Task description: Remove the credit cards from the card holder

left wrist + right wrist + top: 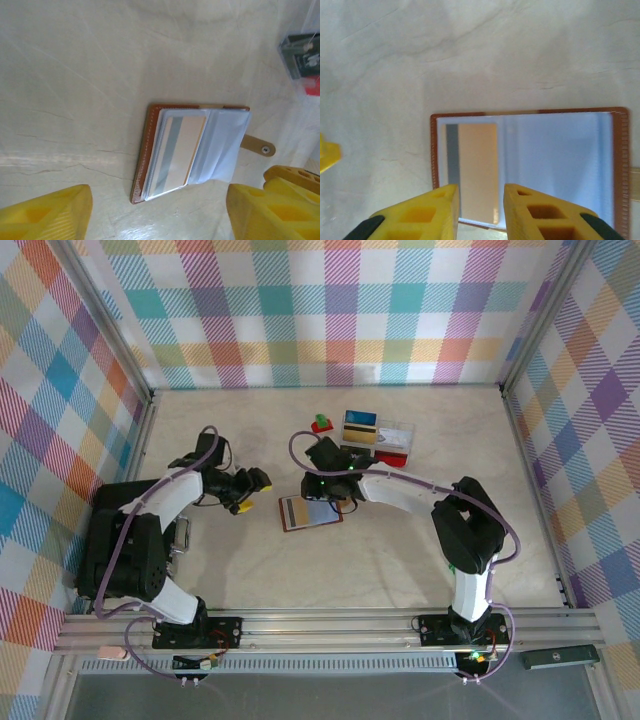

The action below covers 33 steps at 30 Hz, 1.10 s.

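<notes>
Open card holder (pixel 310 512) at mid-table, compartment box (pixel 393 440) behind.
The card holder lies flat on the table (pixel 400 560), with 1 card (pixel 298 512) in its left half. The left gripper (pixel 252 492) sits just left of it and the right gripper (pixel 335 502) is above its right end. The box stands behind and to the right, apart from it.

— A home, or an office?
— Neither: a robot lab cell. Plaid panels (pixel 340 310) wall in a pale bench (pixel 400 570) on three sides, and a cabled left arm (pixel 175 495) and right arm (pixel 400 490) stand bolted to an aluminium rail (pixel 330 625) at its near edge.
</notes>
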Available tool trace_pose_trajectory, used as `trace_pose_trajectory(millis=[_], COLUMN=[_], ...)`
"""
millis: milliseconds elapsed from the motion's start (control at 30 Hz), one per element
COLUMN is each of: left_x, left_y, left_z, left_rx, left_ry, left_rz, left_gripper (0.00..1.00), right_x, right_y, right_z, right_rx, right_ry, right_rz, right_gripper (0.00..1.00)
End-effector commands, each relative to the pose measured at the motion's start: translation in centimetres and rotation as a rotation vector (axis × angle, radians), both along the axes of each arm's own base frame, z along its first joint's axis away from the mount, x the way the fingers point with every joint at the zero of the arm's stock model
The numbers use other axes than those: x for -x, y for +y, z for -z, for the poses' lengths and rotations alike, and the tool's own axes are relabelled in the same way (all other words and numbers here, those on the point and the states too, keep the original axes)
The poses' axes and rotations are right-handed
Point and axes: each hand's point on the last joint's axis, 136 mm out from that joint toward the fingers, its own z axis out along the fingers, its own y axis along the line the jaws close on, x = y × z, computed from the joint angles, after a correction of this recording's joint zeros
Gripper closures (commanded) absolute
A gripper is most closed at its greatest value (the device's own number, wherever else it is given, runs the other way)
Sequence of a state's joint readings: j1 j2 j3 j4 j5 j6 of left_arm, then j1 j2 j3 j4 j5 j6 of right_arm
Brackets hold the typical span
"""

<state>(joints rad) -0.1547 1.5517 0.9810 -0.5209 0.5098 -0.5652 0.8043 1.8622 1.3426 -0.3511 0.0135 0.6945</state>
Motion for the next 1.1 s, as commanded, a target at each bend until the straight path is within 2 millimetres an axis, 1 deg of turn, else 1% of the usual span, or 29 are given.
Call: trace_pose_trajectory(millis=[0, 100, 267, 367, 467, 567, 767, 1067], left_x=[0.3, 0.5, 0.5, 0.6, 0.6, 0.6, 0.5, 0.9], left_y=[-1.6, -3.2, -4.5, -5.2, -5.6, -5.9, -6.2, -5.7], left_z=[0.8, 1.6, 2.7, 3.1, 3.4, 3.9, 4.5, 5.8], left_rx=[-0.029, -0.03, -0.027, -0.02, -0.017, -0.021, -0.026, -0.055], left_ry=[0.022, 0.039, 0.055, 0.064, 0.077, 0.087, 0.1, 0.127], left_rz=[0.036, 0.068, 0.09, 0.106, 0.125, 0.137, 0.148, 0.152], left_gripper=[0.36, 0.47, 0.65, 0.71, 0.77, 0.82, 0.88, 0.91], right_x=[0.6, 0.8, 0.7, 0.7, 0.6, 0.6, 0.4, 0.4], right_y=[1.7, 1.8, 0.9, 0.7, 0.7, 0.6, 0.4, 0.8], right_z=[0.0, 0.8, 2.5, 3.4, 3.8, 4.2, 4.7, 5.0], right_rx=[-0.131, -0.148, -0.136, -0.143, -0.147, -0.146, -0.148, -0.166], right_ry=[0.06, 0.098, 0.14, 0.167, 0.181, 0.192, 0.209, 0.227], right_rz=[-0.07, -0.088, -0.069, -0.063, -0.06, -0.056, -0.051, -0.061], right_gripper=[0.73, 0.77, 0.79, 0.8, 0.8, 0.8, 0.81, 0.82])
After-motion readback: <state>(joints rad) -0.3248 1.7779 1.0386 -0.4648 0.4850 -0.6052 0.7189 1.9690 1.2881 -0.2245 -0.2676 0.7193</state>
